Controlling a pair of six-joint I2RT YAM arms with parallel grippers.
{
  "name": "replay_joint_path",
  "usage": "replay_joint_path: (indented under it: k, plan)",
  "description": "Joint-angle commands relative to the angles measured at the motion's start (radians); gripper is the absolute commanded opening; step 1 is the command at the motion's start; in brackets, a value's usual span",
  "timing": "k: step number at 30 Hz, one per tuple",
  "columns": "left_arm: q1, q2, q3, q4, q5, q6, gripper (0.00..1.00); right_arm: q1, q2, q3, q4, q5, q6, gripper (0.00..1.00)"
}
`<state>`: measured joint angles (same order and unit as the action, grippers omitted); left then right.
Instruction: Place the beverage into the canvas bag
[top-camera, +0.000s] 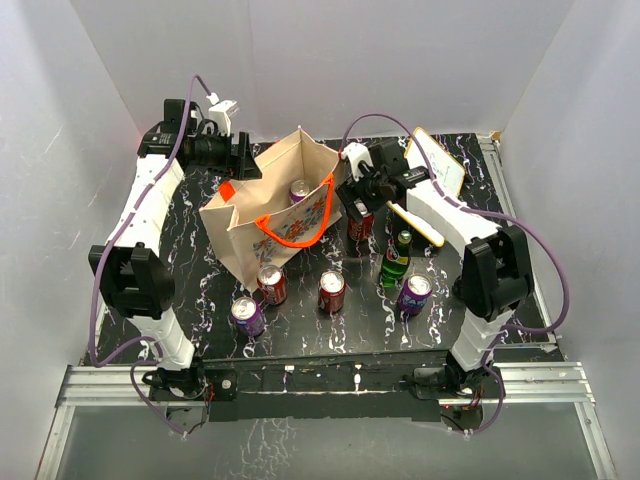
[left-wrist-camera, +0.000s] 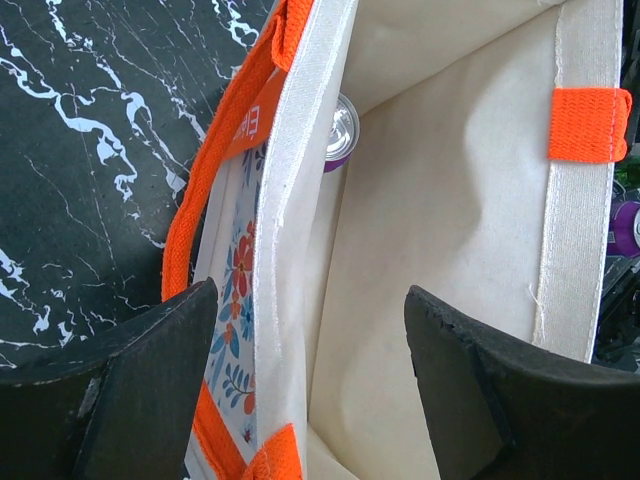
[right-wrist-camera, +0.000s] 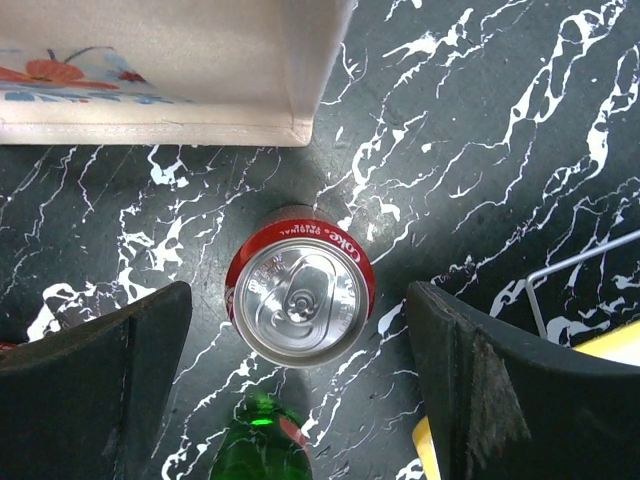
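Canvas bag (top-camera: 250, 225) at tabletop's far edge, purple can (top-camera: 299, 190) inside — left gripper (left-wrist-camera: 310, 330) and right gripper (right-wrist-camera: 298, 300) both spread apart.

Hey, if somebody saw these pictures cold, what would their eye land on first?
The beige canvas bag with orange handles stands open near the middle of the black marbled table, with a purple can inside it. Just off the bag's corner, the right gripper hangs open directly over an upright red Coke can. The left gripper is open too, its fingers straddling the bag's flower-printed wall.
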<state>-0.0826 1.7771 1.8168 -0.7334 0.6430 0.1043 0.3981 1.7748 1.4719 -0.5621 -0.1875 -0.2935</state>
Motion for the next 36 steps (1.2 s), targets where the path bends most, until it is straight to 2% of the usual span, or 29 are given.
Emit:
replay_joint_path:
  k: [1, 14, 31, 36]
  plan:
    - [-0.004, -0.07, -0.008, -0.015, -0.001, 0.021, 0.74, -0.001, 0.017, 0.038, 0.035, -0.049, -0.069, 0.92]
    - [-0.005, -0.075, -0.016, -0.02, -0.016, 0.031, 0.74, -0.017, 0.083, 0.03, 0.043, -0.09, -0.1, 0.9]
    - [-0.005, -0.064, -0.01, -0.016, -0.016, 0.033, 0.75, -0.022, 0.09, 0.012, 0.049, -0.124, -0.095, 0.76]
    - [-0.005, -0.066, -0.012, -0.015, -0.016, 0.033, 0.75, -0.022, 0.086, 0.002, 0.05, -0.113, -0.101, 0.76]
